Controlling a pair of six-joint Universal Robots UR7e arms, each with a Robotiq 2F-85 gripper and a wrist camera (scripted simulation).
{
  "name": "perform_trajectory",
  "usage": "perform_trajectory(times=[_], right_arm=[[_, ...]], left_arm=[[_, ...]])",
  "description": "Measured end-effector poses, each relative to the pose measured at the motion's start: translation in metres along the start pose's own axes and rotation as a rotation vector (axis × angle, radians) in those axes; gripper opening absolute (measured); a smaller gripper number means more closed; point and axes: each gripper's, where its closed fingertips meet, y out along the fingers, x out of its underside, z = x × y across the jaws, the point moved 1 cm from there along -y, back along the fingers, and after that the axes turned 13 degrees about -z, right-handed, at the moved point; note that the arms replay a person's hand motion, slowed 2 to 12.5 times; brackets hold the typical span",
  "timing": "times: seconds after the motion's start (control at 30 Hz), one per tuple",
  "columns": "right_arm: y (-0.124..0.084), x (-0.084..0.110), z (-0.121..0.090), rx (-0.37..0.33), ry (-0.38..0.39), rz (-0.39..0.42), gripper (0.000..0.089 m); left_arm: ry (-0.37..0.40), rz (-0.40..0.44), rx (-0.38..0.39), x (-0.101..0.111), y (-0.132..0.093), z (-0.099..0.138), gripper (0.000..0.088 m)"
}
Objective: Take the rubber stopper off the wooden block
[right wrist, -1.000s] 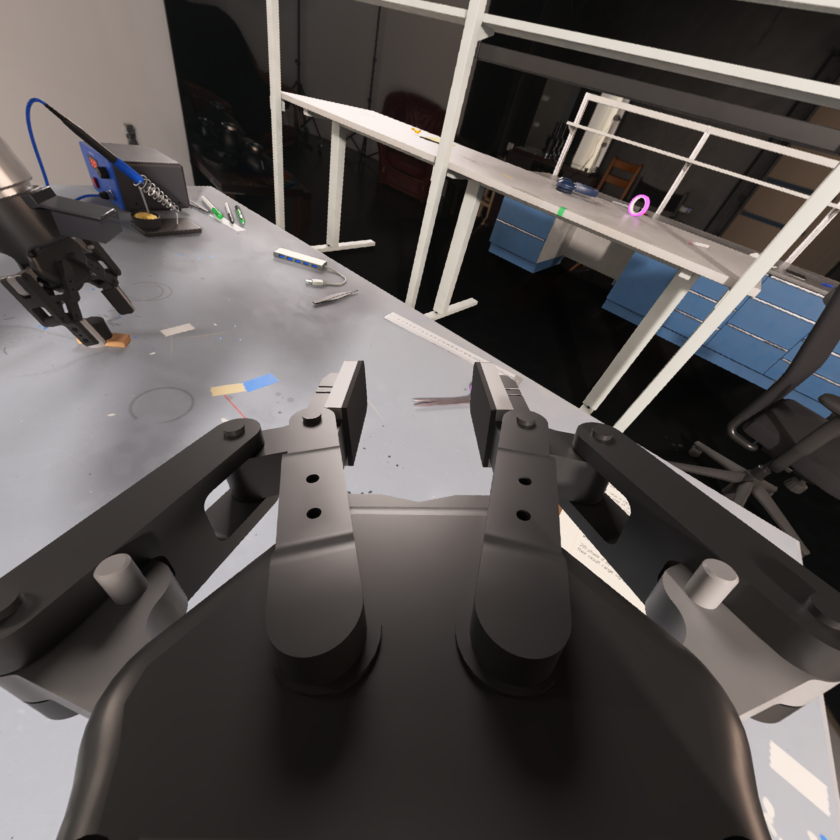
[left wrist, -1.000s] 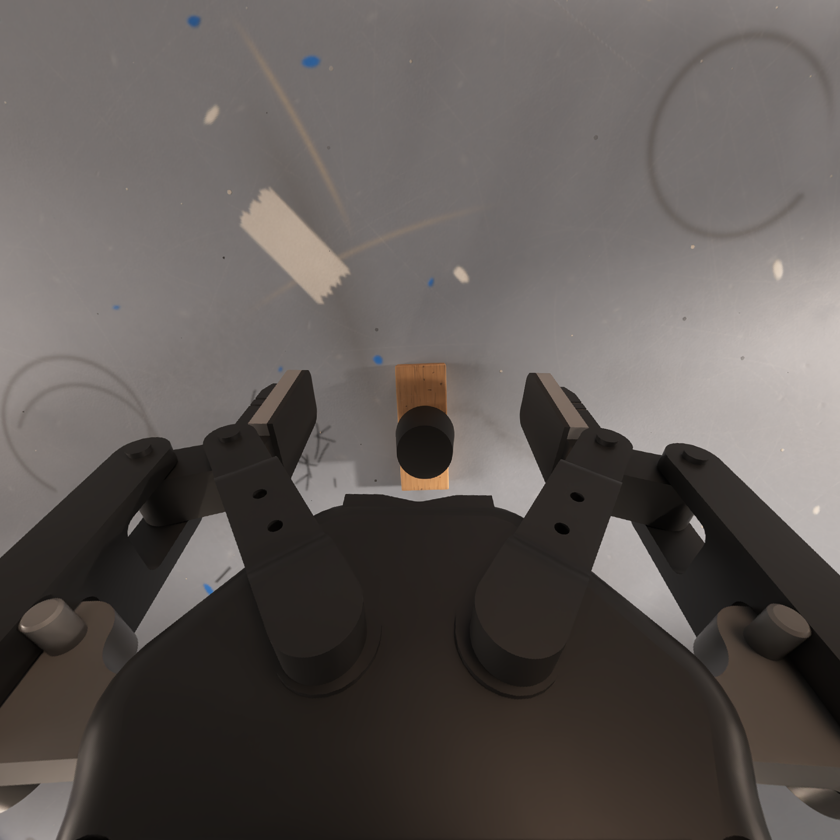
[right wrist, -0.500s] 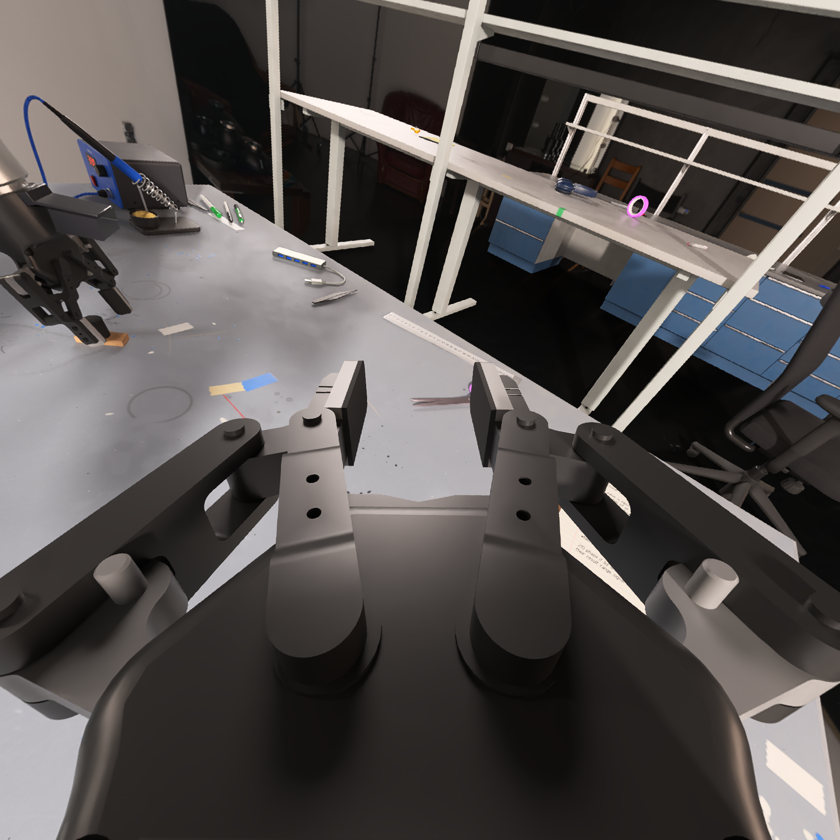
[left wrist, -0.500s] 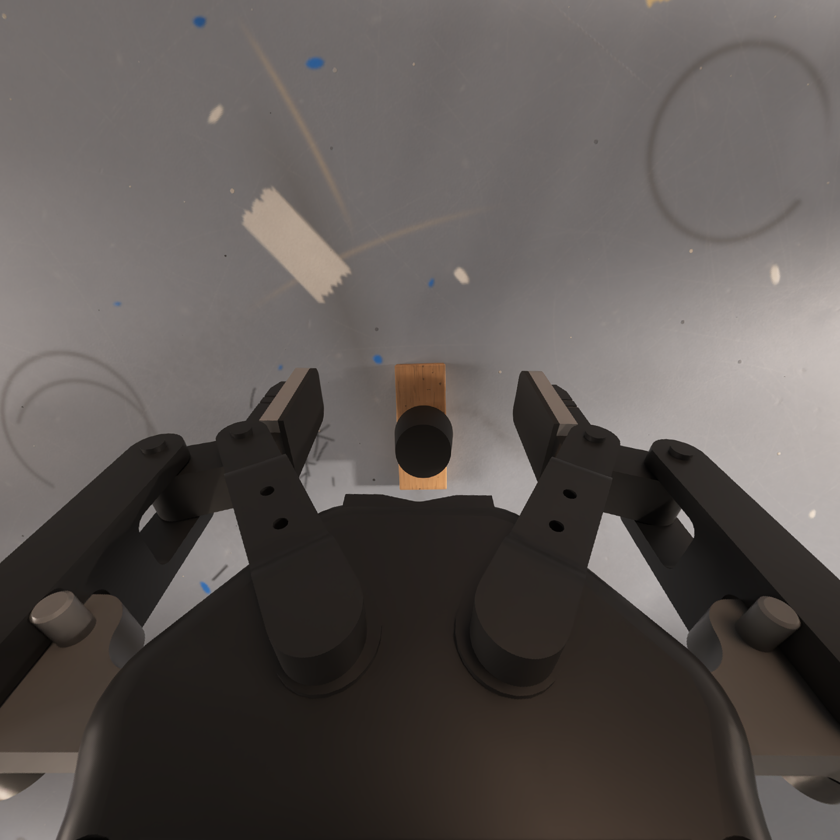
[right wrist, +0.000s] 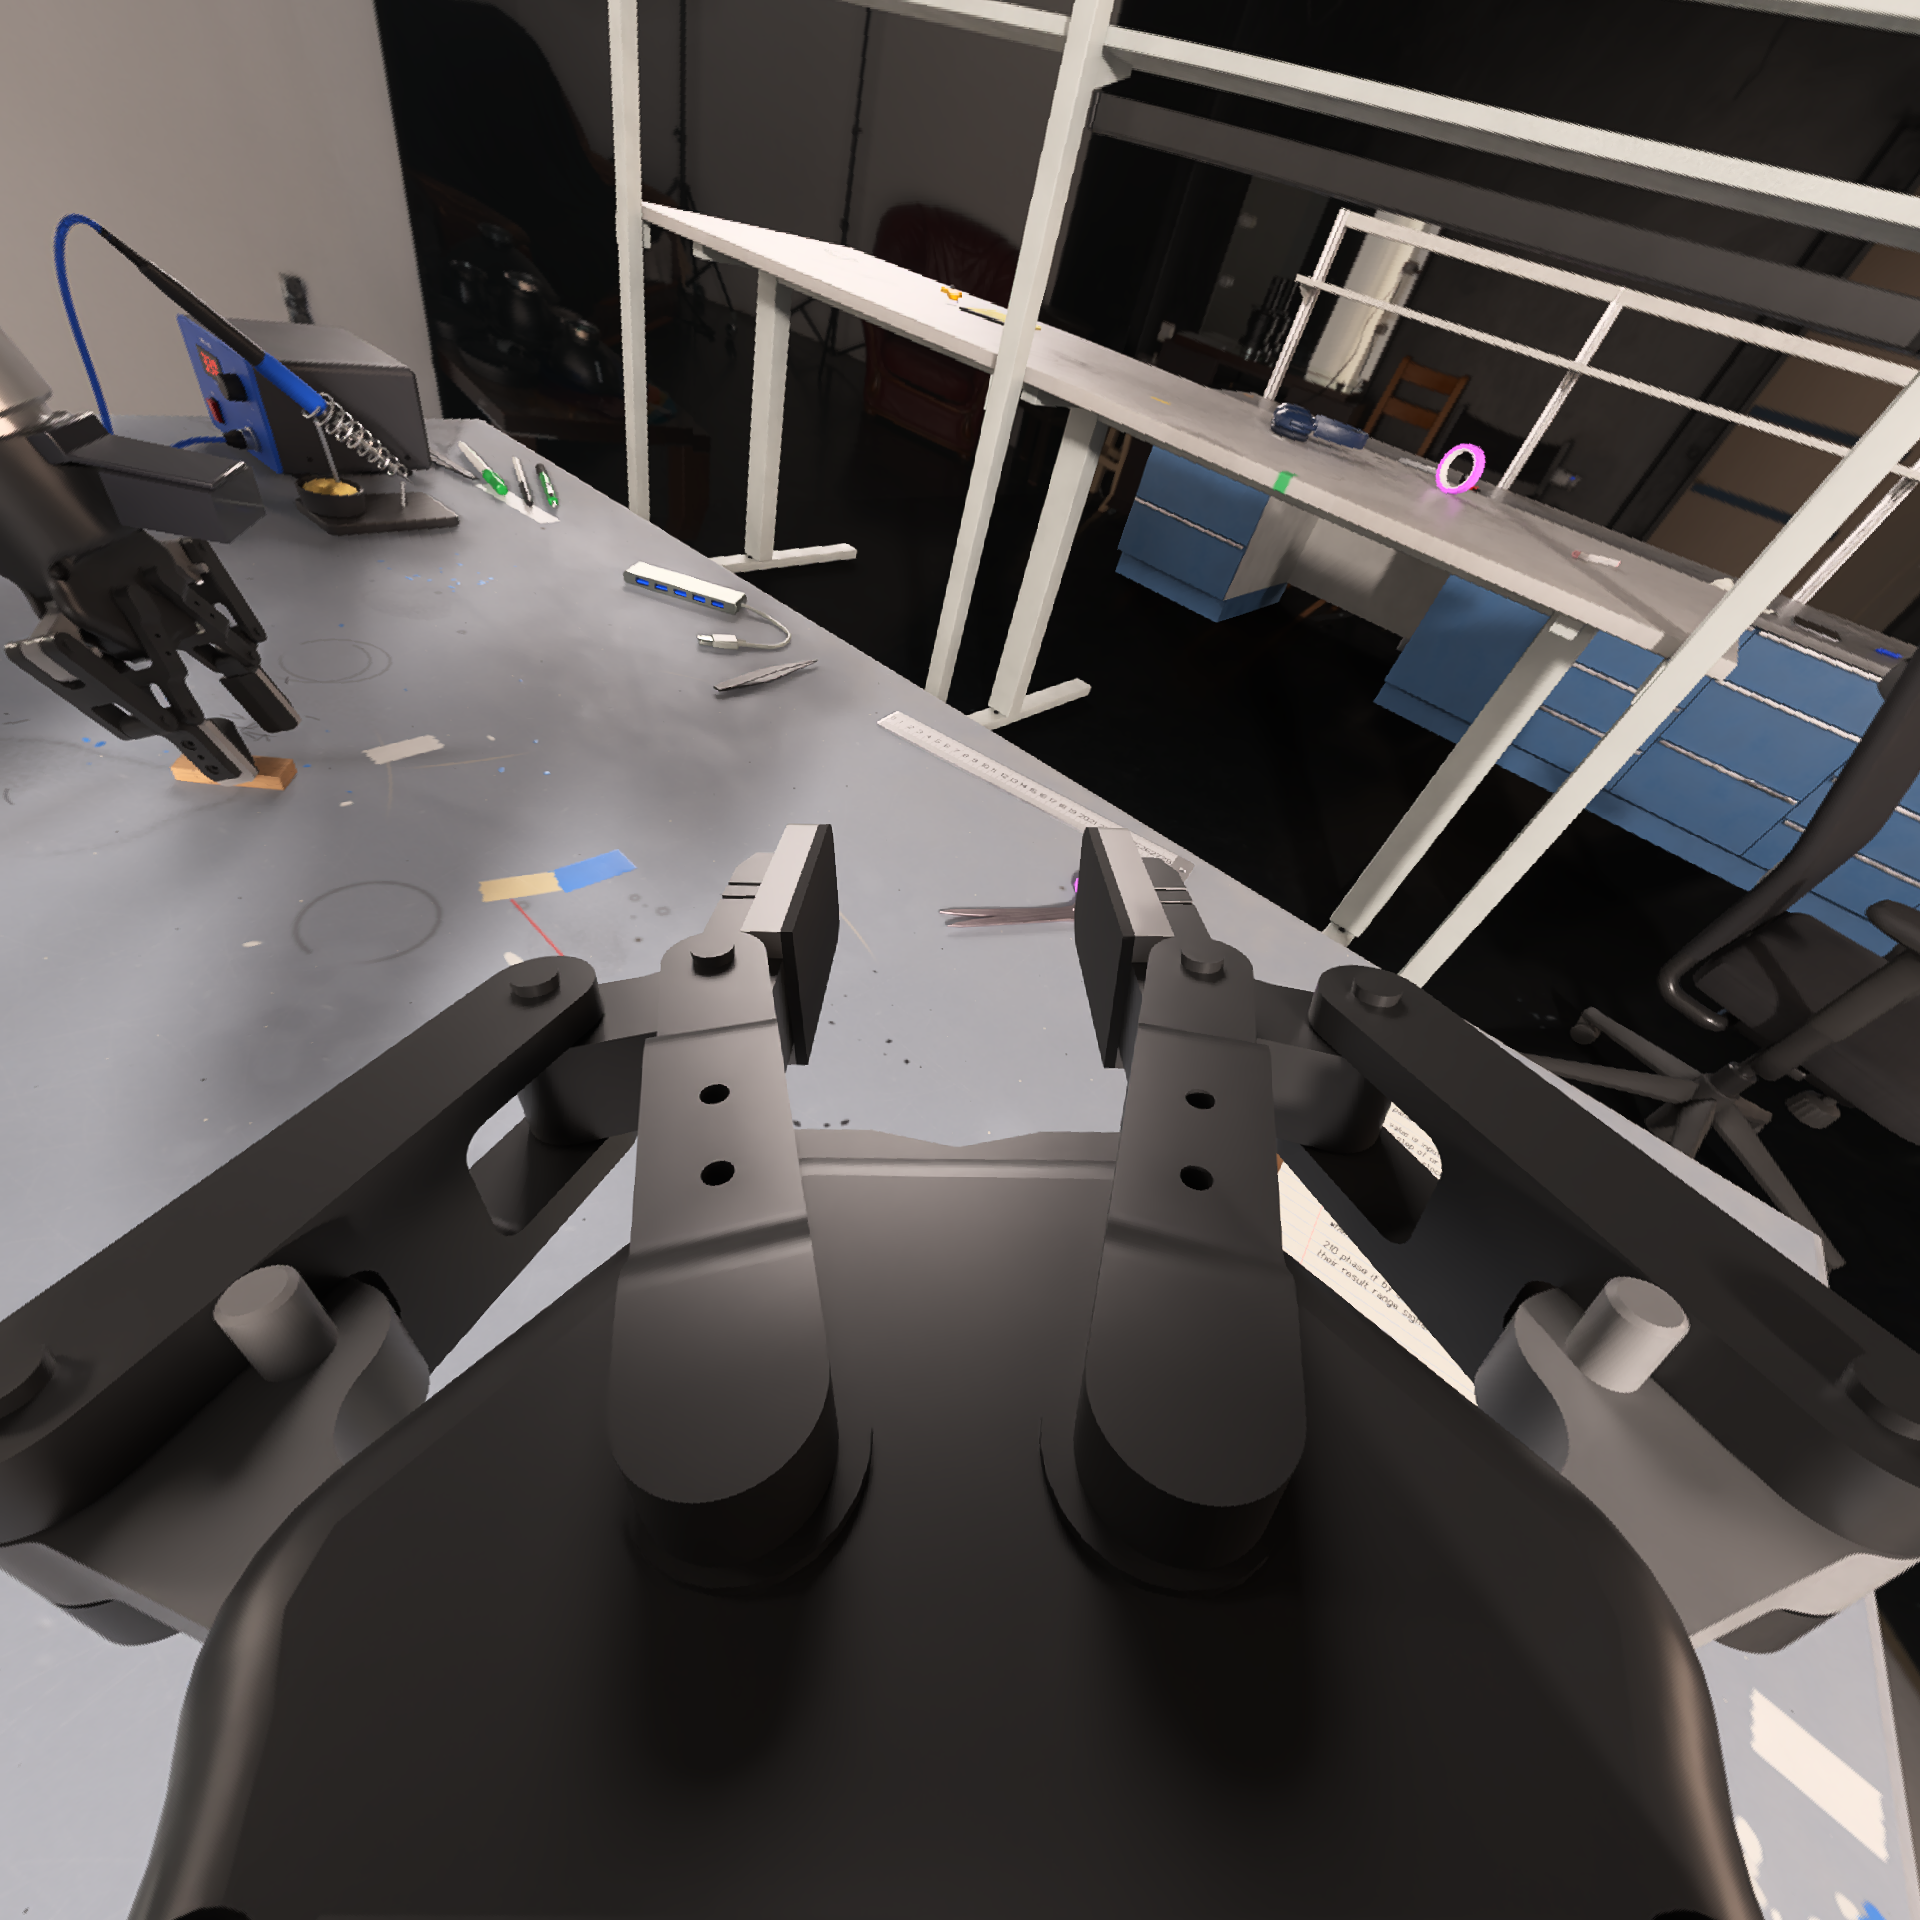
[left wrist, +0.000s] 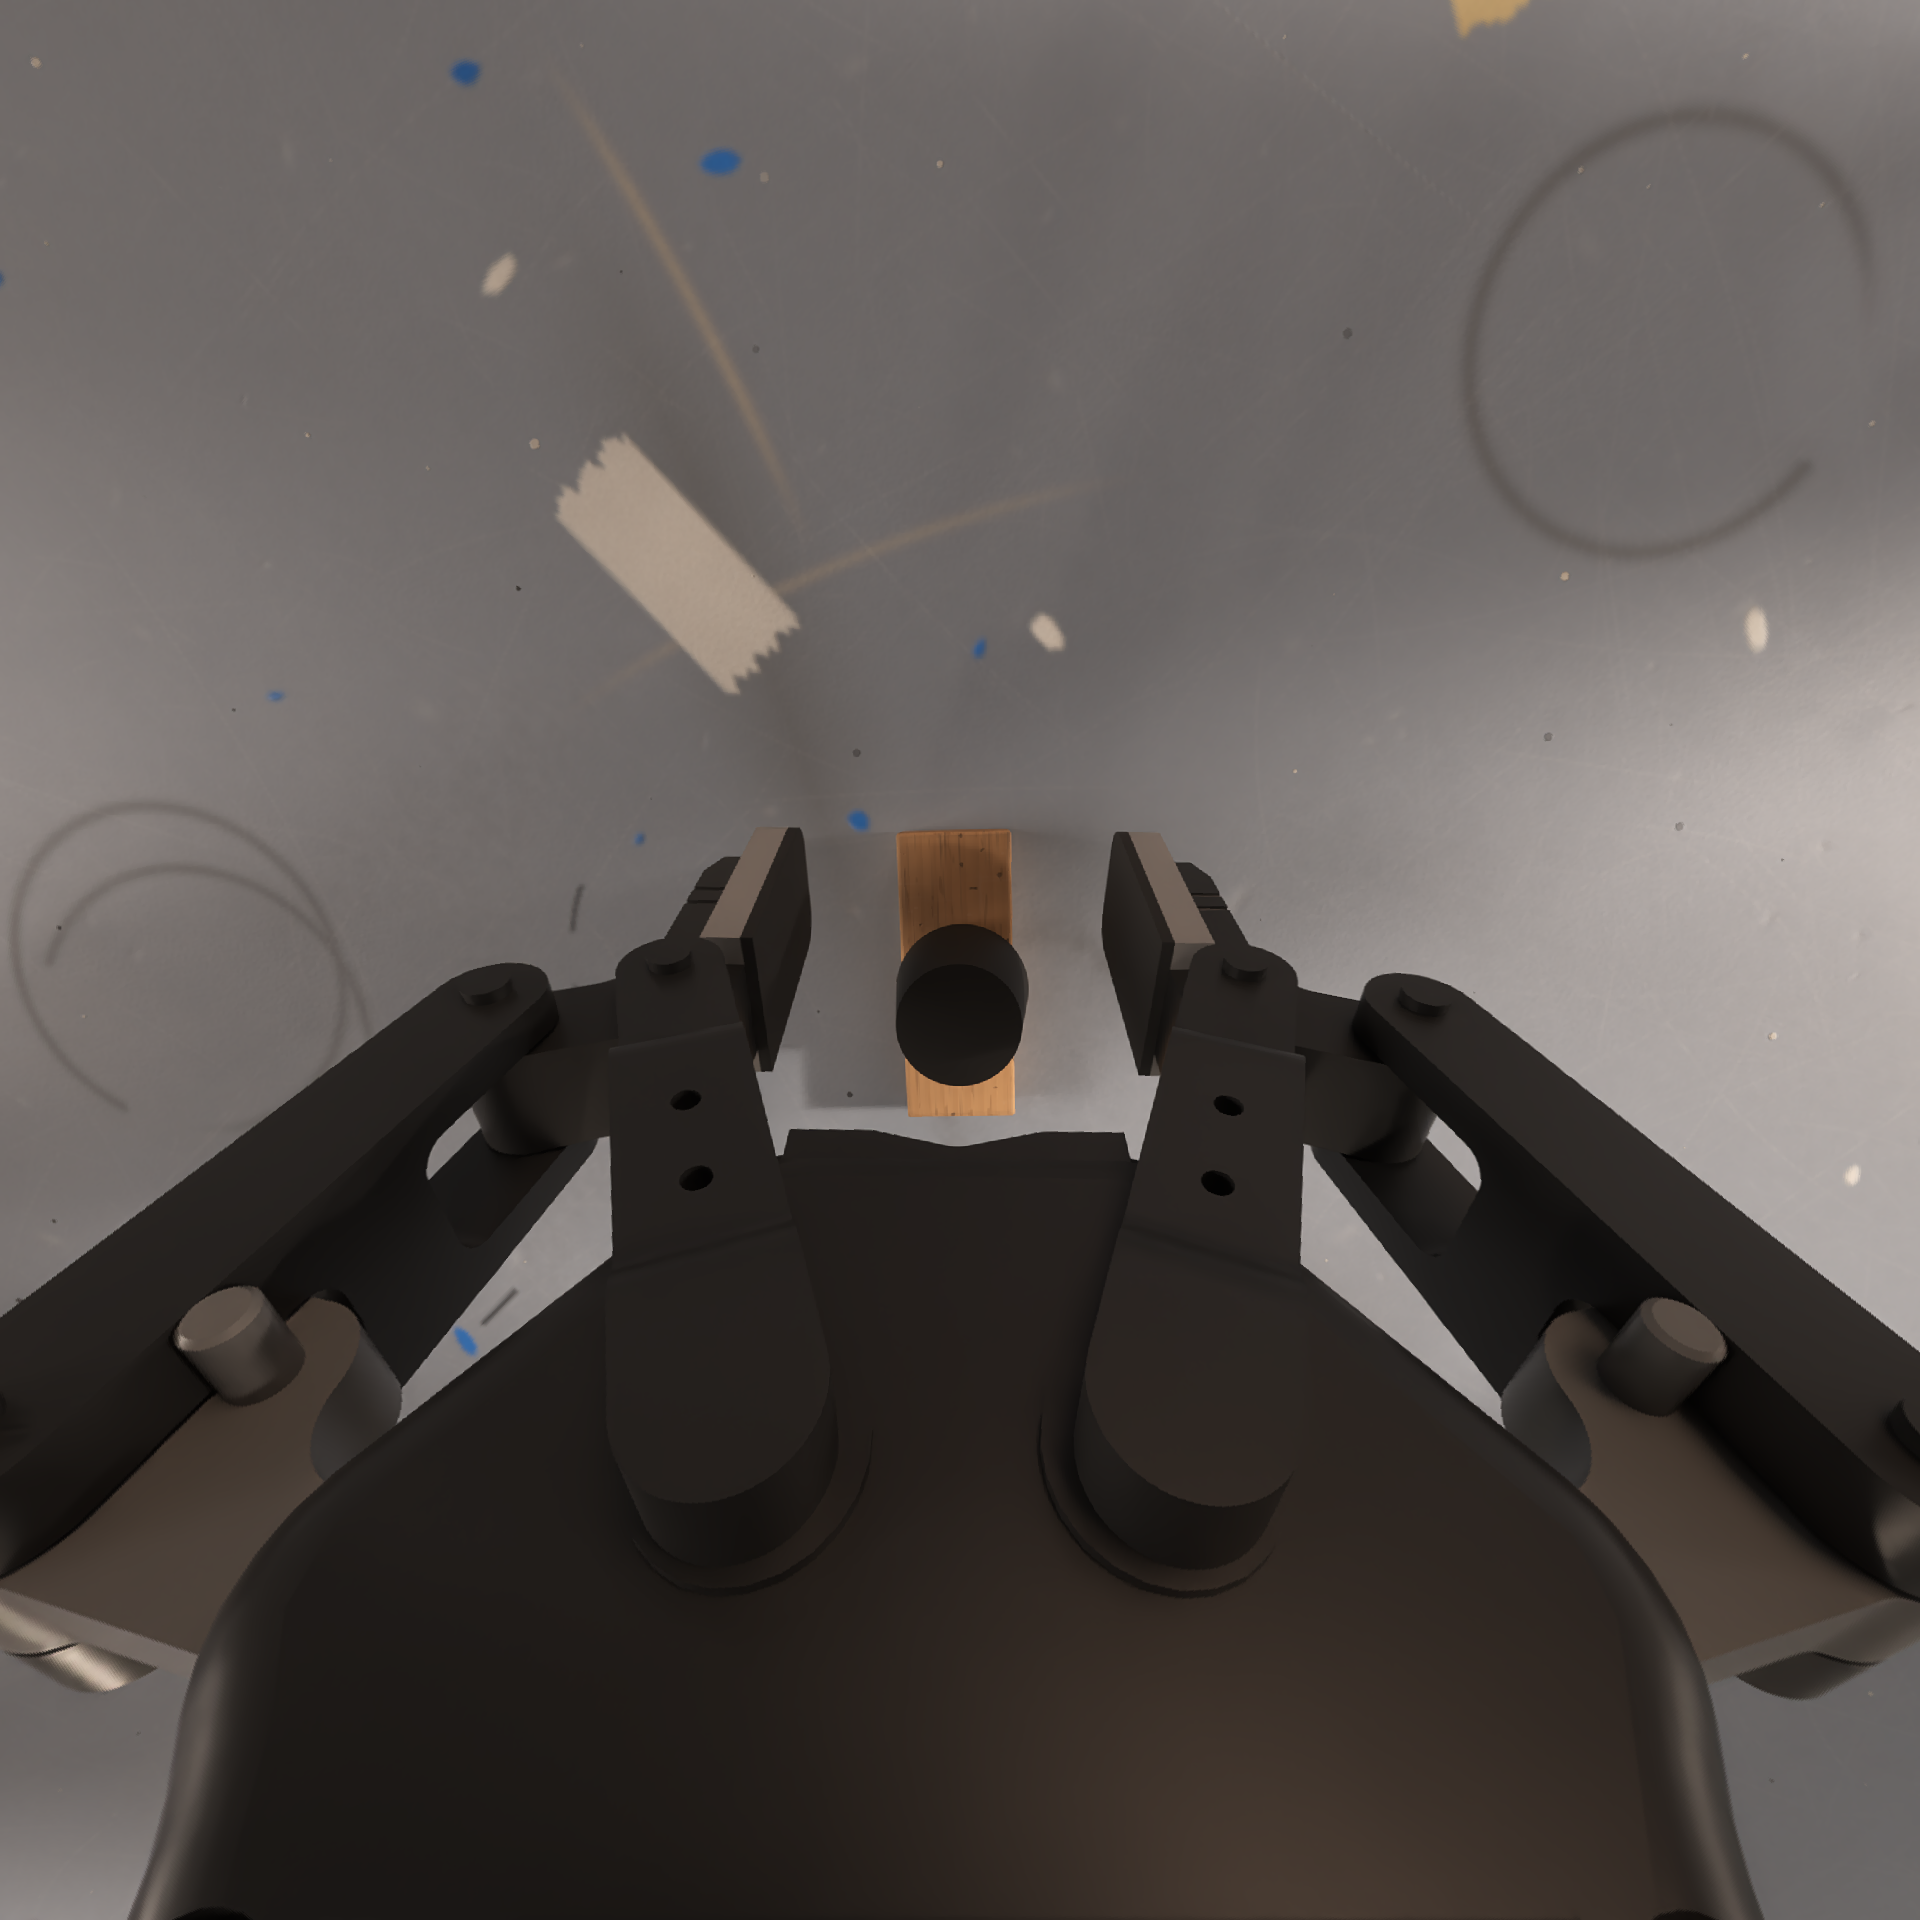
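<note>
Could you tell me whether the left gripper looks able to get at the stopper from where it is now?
Probably yes. The left gripper is open and straddles the stopper on the block, with a clear gap on each side and nothing between the pads and it.

Grey scuffed table point(left wrist: 1351, 727), wooden block point(left wrist: 954, 883), tape strip point(left wrist: 675, 561), USB hub point(right wrist: 684, 585), ruler point(right wrist: 987, 774)
</note>
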Motion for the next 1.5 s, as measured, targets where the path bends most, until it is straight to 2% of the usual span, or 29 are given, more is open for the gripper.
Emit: perform_trajectory(times=[0.3, 1.3, 1.5], right_arm=[[0.0, -0.0001, -0.0003, -0.001, 0.0, 0.0, 0.0418], [-0.001, -0.0011, -0.0012, -0.004, -0.003, 0.004, 0.0418], [-0.0012, -0.0011, -0.0013, -0.005, -0.003, 0.004, 0.0418]], left_arm=[[-0.001, 0.007, -0.005, 0.0003, -0.0003, 0.0008, 0.0462], [-0.016, 0.001, -0.002, 0.0029, -0.0009, 0.0022, 0.0437], [-0.016, -0.004, 0.002, 0.0039, -0.0014, 0.0024, 0.0394]])
